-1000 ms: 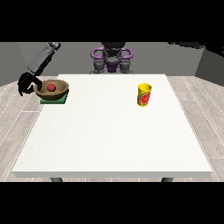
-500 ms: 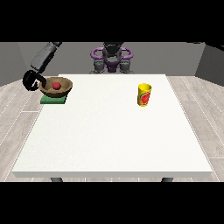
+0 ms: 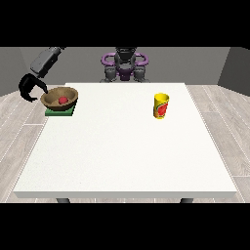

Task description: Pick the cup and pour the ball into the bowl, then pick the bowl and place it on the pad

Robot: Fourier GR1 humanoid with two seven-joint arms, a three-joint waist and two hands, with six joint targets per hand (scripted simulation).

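Observation:
A brown bowl (image 3: 52,94) sits on the green pad (image 3: 59,112) at the table's far left corner. A red ball (image 3: 63,99) lies inside the bowl. The hand at the view's left (image 3: 28,87) hangs just left of the bowl, off the table's edge, its fingers and thumb spread in a relaxed curve around nothing and apart from the bowl's rim. A yellow cup (image 3: 161,105) with a red mark stands upright at the right. No other hand shows.
The white table (image 3: 127,151) spreads wide between the bowl and the cup. The robot's torso (image 3: 125,66) stands behind the far edge. Grey floor lies all around the table.
The hand at the view's left has drawn away from the bowl's rim, leftward and slightly up. The bowl has come down onto the pad with the ball in it. The cup has not moved.

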